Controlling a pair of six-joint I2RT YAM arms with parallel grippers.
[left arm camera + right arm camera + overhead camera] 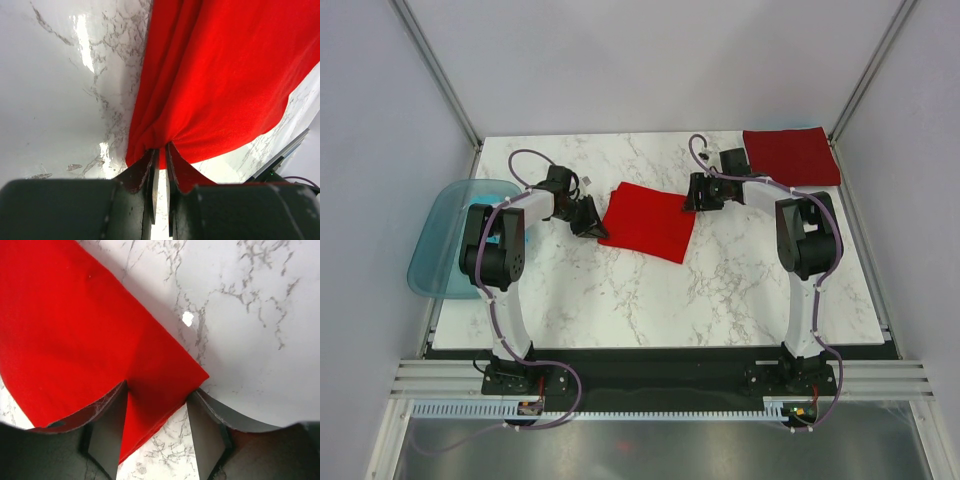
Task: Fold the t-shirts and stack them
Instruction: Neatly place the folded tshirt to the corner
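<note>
Two red t-shirts lie on the white marble table (pixel 620 300). The nearer t-shirt (pixel 648 222) is bright red and folded into a rough rectangle. It sits askew at the middle of the table, toward the back, with one corner pointing toward the arms. The other t-shirt (pixel 790 155) looks a darker red. It is a neat, flat, four-sided fold lying well apart from the first, in the back right corner of the table. The left gripper (pixel 161 152) is at the left edge of the nearer t-shirt. Its jaws are pressed almost together, pinching a bit of the hem. In the left wrist view the fabric gathers into soft ridges that run down to that pinch, and the rest spreads out smooth and matte over the marble. The right gripper (pixel 158 390) is at the nearer t-shirt's right corner with its jaws spread wide. The pointed corner of the cloth lies flat on the table between the two fingers, not squeezed by either. A faint crease shows across the cloth there, and its edges are clean and straight. A translucent blue bin (pixel 440 250) overhangs the table's left edge, beside the left arm.
</note>
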